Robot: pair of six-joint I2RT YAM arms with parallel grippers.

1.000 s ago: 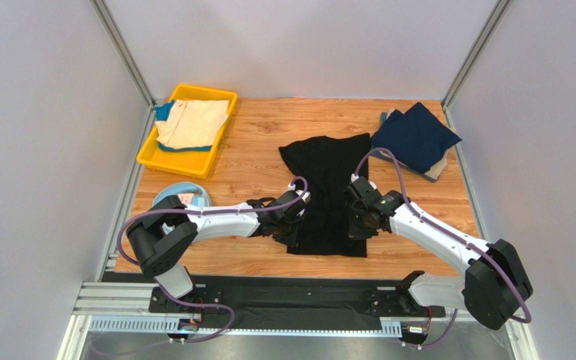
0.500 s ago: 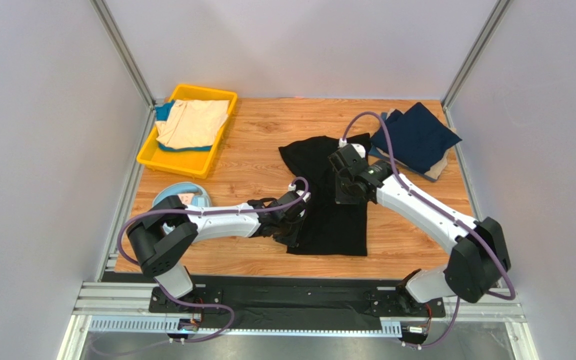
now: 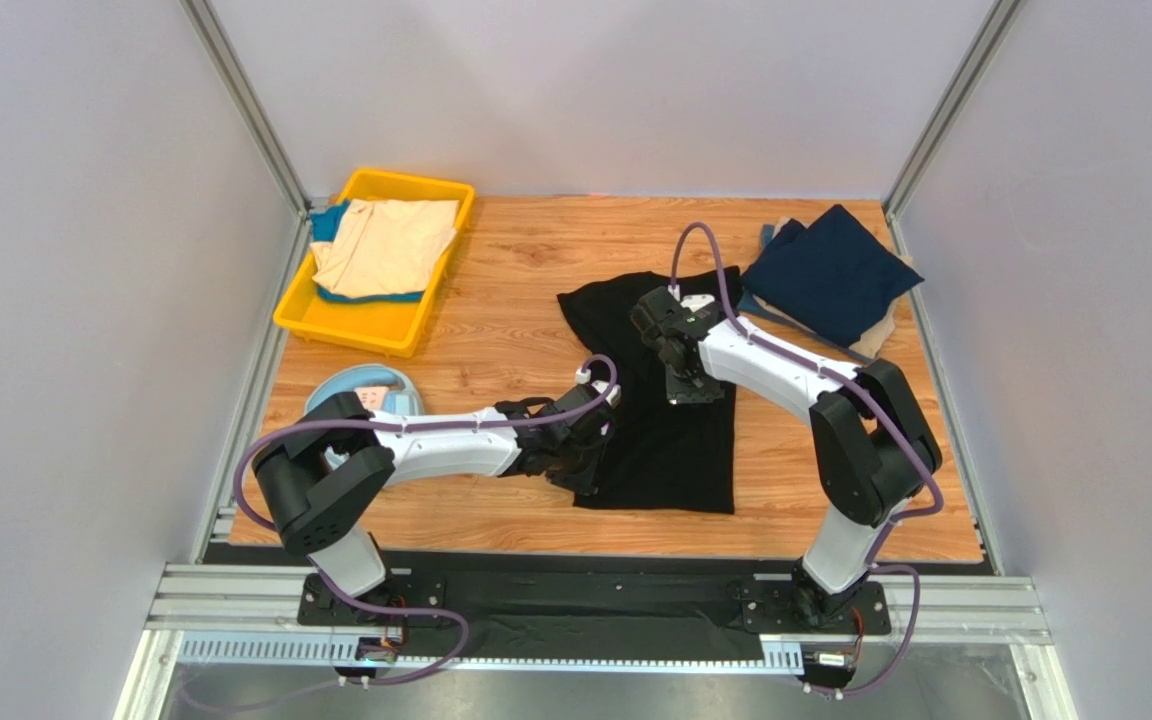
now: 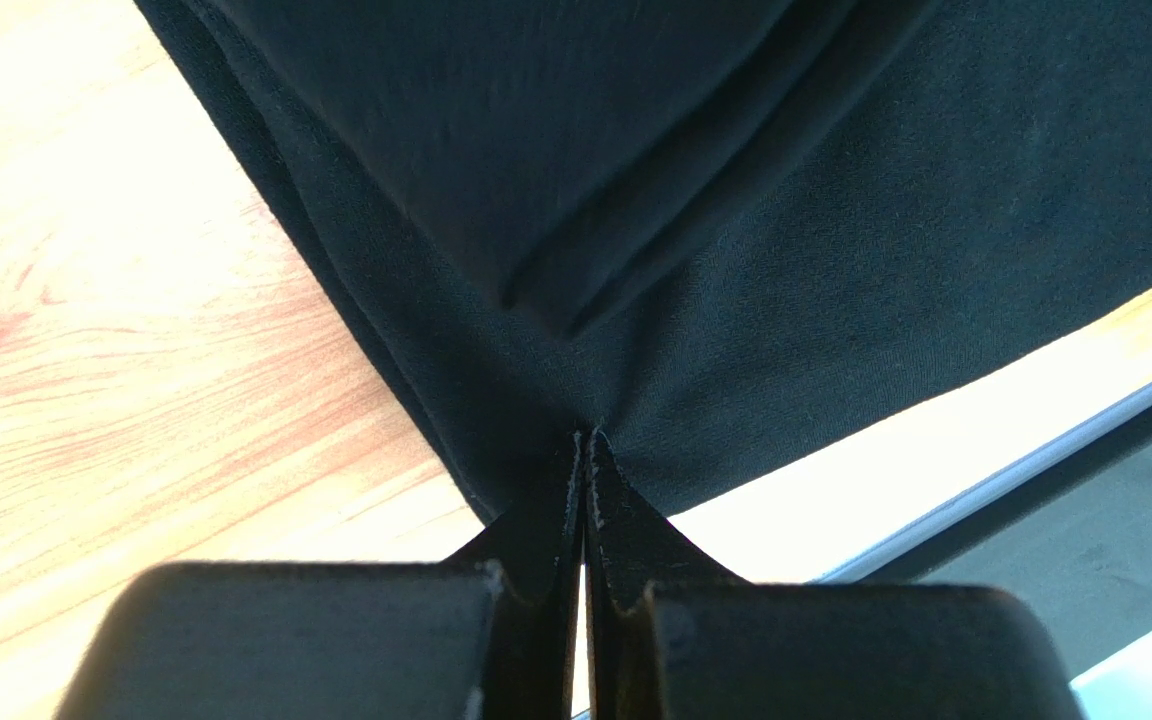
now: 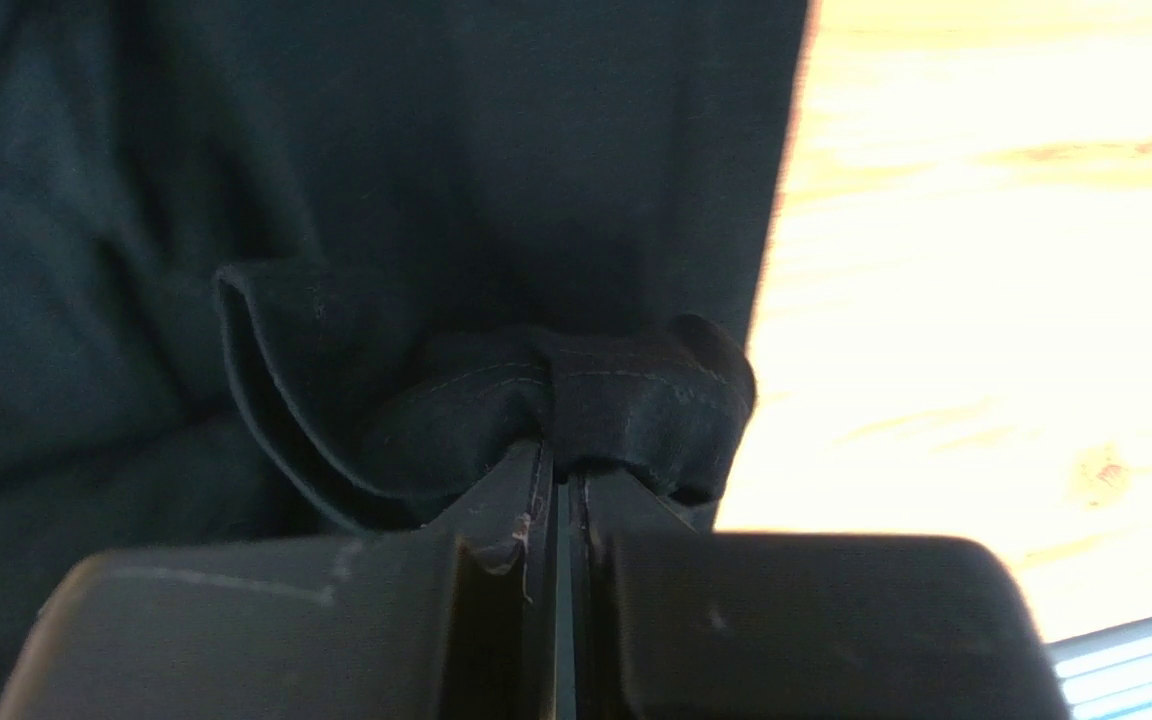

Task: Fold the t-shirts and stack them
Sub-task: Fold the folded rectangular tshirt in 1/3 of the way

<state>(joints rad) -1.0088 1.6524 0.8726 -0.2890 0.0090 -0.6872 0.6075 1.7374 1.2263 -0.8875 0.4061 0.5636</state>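
Note:
A large black t-shirt (image 3: 654,338) lies in the middle of the wooden table. My left gripper (image 3: 597,455) is shut on its near left edge; in the left wrist view the fingertips (image 4: 585,438) pinch the black cloth (image 4: 717,225) right at the hem. My right gripper (image 3: 692,390) sits over the shirt's middle, shut on a bunched fold of the black hem (image 5: 612,398). A navy t-shirt (image 3: 833,270) tops a pile at the back right, with beige cloth (image 3: 875,338) showing under it.
A yellow bin (image 3: 297,308) at the back left holds a beige shirt (image 3: 387,243) over blue cloth. A light-blue tub with small things in it stands behind my left forearm. The table's near edge and a black rail (image 3: 582,600) run below the shirt.
My right gripper has carried the shirt's near right part away from me, up over the shirt's middle, folding the cloth. The left gripper has stayed put.

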